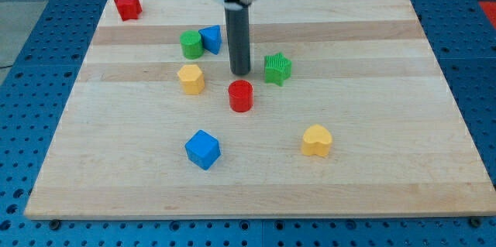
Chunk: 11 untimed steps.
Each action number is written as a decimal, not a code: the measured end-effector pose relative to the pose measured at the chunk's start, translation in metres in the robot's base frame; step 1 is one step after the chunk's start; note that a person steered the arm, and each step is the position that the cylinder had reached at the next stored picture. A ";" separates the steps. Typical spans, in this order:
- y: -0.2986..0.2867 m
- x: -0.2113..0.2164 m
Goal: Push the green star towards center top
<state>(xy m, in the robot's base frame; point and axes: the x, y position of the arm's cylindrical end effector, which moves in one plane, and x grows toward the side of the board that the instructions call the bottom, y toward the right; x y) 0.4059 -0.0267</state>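
Observation:
The green star [277, 68] lies on the wooden board [387, 123], a little right of the board's middle and in its upper half. My tip [241, 73] is just left of the star, with a small gap between them, and just above the red cylinder [241, 96]. The rod rises straight up to the arm at the view's top.
A green cylinder [191, 44] and a blue triangular block [211, 39] sit together up and left of my tip. A yellow hexagonal block [191, 79] is to its left. A red block [128, 5] is at the top left corner. A blue cube [203, 149] and a yellow heart [316, 140] lie lower down.

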 end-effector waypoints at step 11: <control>0.034 -0.106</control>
<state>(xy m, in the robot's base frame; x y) 0.3003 0.0071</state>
